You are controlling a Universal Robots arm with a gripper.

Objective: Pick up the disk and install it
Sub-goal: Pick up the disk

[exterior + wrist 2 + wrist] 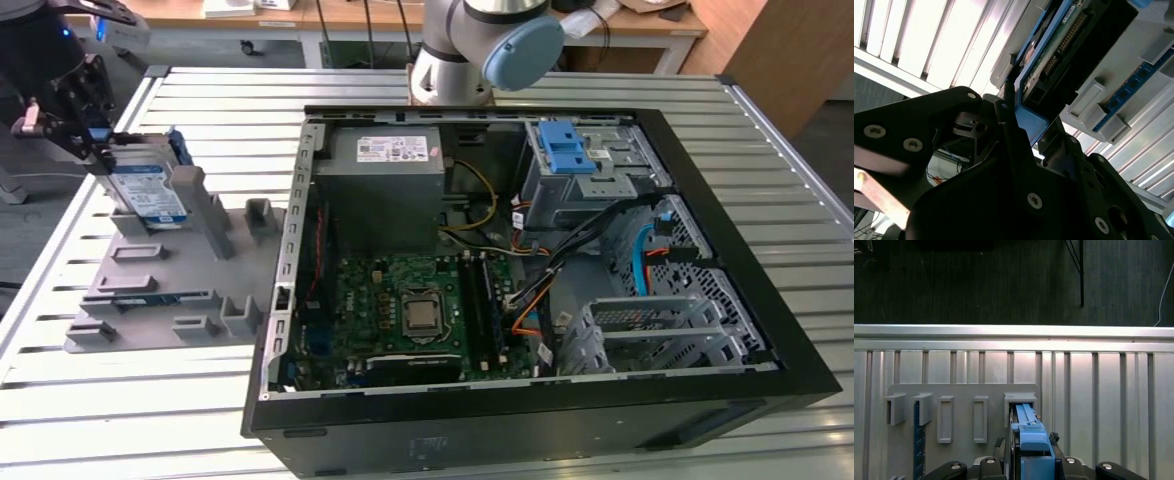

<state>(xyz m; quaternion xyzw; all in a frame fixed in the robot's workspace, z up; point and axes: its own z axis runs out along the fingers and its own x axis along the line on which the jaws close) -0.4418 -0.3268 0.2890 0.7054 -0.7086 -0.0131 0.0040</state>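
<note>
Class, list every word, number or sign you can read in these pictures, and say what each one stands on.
No text can be read in any view.
White label with a blue band on the disk: print too small.
White label on the power supply: too small.
Pale sticker on the drive cage: blurred.
Markings on the motherboard: too small.

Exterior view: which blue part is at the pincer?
The disk in its blue frame, standing in the grey fixture, pincer at its top. The blue latch sits on the drive cage, far off.
</note>
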